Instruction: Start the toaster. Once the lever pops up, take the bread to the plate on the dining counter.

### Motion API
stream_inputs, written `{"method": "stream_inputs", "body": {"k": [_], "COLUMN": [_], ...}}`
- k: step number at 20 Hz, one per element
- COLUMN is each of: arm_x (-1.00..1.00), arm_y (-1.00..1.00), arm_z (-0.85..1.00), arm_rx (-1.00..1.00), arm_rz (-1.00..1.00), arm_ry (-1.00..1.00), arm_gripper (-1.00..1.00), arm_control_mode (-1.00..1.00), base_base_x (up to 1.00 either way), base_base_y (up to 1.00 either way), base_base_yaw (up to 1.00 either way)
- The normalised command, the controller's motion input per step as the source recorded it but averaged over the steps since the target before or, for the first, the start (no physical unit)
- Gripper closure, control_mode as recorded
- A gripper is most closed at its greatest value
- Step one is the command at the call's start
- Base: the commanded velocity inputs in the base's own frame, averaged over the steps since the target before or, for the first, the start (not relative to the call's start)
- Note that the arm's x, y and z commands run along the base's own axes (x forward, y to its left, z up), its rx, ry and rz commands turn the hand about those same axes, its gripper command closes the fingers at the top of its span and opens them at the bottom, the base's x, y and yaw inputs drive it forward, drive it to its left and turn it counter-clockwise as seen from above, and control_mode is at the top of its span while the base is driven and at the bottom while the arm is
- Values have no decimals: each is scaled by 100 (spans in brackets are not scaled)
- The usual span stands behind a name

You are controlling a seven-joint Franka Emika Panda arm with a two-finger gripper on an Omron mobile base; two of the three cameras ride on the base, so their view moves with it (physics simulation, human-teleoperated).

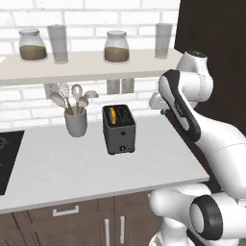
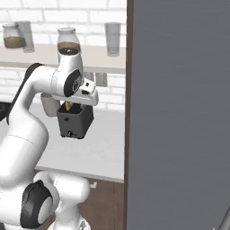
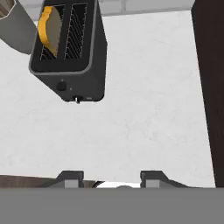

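The dark grey toaster (image 1: 119, 129) (image 2: 74, 121) (image 3: 70, 48) stands on the white kitchen counter (image 1: 72, 168). The bread (image 1: 112, 116) (image 3: 49, 30), with its golden crust showing, sits upright in the toaster's left slot. A round knob (image 3: 61, 85) sits low on its front, with a small lever nub (image 3: 78, 99) higher up. My gripper (image 3: 111, 179) hovers above the counter, to the right of the toaster and nearer its front. It is open, with nothing between its fingers (image 3: 70, 177). My hand (image 1: 156, 102) (image 2: 87, 95) is above toaster height. The plate and the dining counter are out of view.
A grey utensil cup (image 1: 76, 122) with spoons stands left of the toaster. Above it is a shelf (image 1: 86, 67) with jars and glasses. A black cooktop (image 1: 7, 158) lies at the far left. A tall dark cabinet (image 2: 179, 112) (image 3: 210, 87) bounds the counter on the right.
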Motion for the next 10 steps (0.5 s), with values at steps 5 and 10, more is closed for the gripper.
{"method": "stream_inputs", "body": {"k": [5, 10], "arm_x": [-35, -45], "arm_y": [0, 37], "arm_z": [-3, -28], "arm_rx": [0, 0], "arm_rz": [0, 0], "arm_ry": [-2, -14], "arm_gripper": [-100, -100], "arm_control_mode": [-100, -100], "base_base_x": [0, 0], "base_base_y": [0, 0], "base_base_yaw": [0, 0]}}
